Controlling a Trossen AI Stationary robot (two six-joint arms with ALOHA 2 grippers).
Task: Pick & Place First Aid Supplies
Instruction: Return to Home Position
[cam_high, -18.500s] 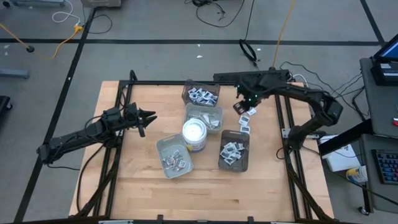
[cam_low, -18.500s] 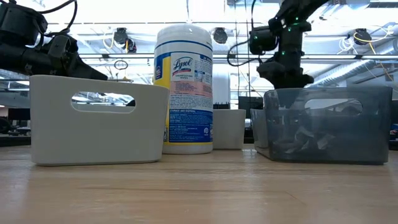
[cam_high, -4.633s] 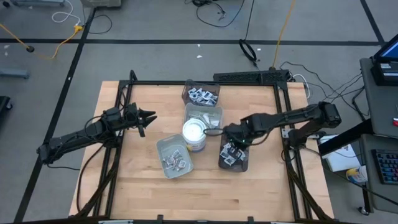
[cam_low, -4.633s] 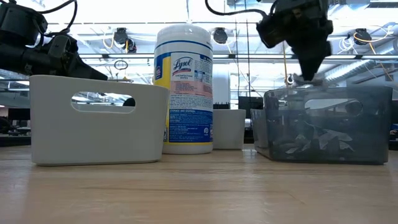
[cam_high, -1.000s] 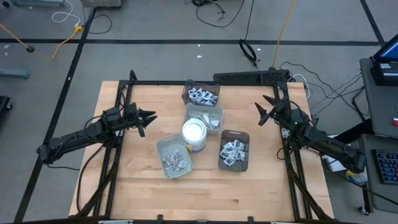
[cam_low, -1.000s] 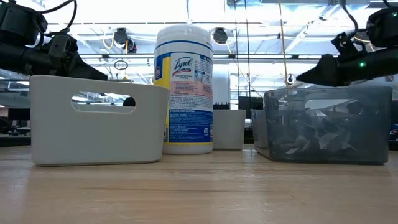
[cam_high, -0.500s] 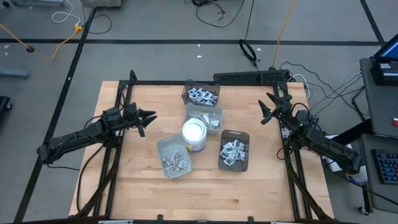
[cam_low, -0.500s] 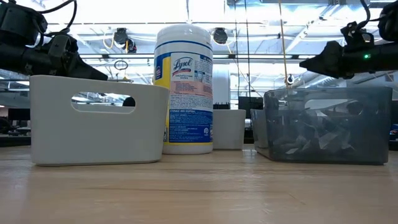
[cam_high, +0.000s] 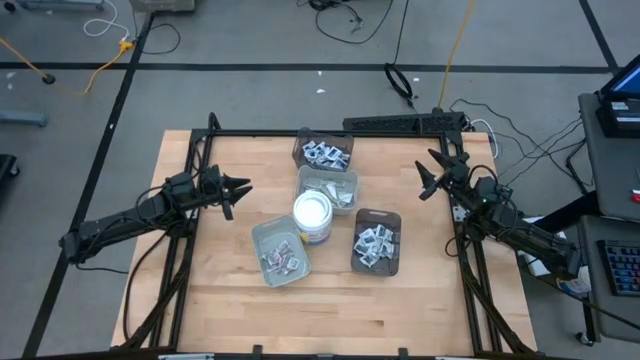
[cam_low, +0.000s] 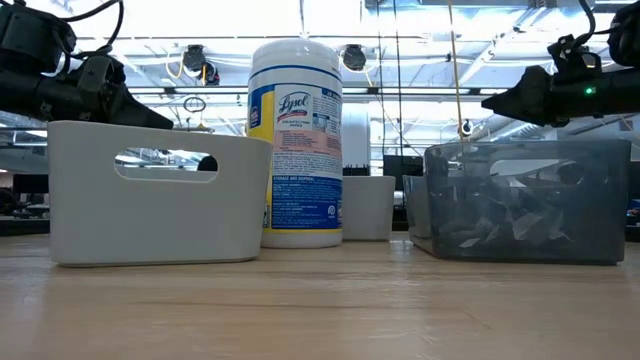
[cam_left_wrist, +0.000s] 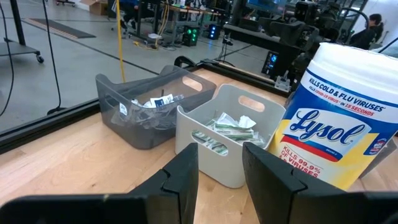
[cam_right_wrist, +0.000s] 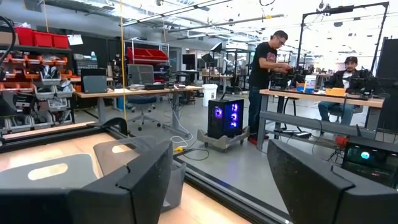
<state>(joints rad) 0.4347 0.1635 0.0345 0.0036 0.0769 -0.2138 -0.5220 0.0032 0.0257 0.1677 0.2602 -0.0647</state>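
The first aid supplies lie in four trays mid-table. White square packets (cam_high: 326, 152) fill the far dark tray (cam_high: 303, 146). More lie in the near-right dark tray (cam_high: 377, 262) and the near-left grey tray (cam_high: 262, 232). Pale green strips (cam_left_wrist: 231, 124) lie in the white tray (cam_left_wrist: 211, 163). My left gripper (cam_high: 237, 188) hovers open near the table's left side, pointing at the trays, nothing between its fingers. My right gripper (cam_high: 430, 176) hovers open near the right edge, above the dark tray's rim (cam_low: 520, 145) in the low view, holding nothing.
A round white Lysol tub (cam_high: 312, 214) stands upright among the trays. Black frame rails (cam_high: 455, 200) run along the table's sides and far edge. Bare wood (cam_high: 330, 310) lies toward the near edge. People work at benches (cam_right_wrist: 267, 68) in the room beyond.
My right gripper has tipped its fingertips upward and risen a little above the near-right dark tray's rim, staying open. My left gripper has kept still.
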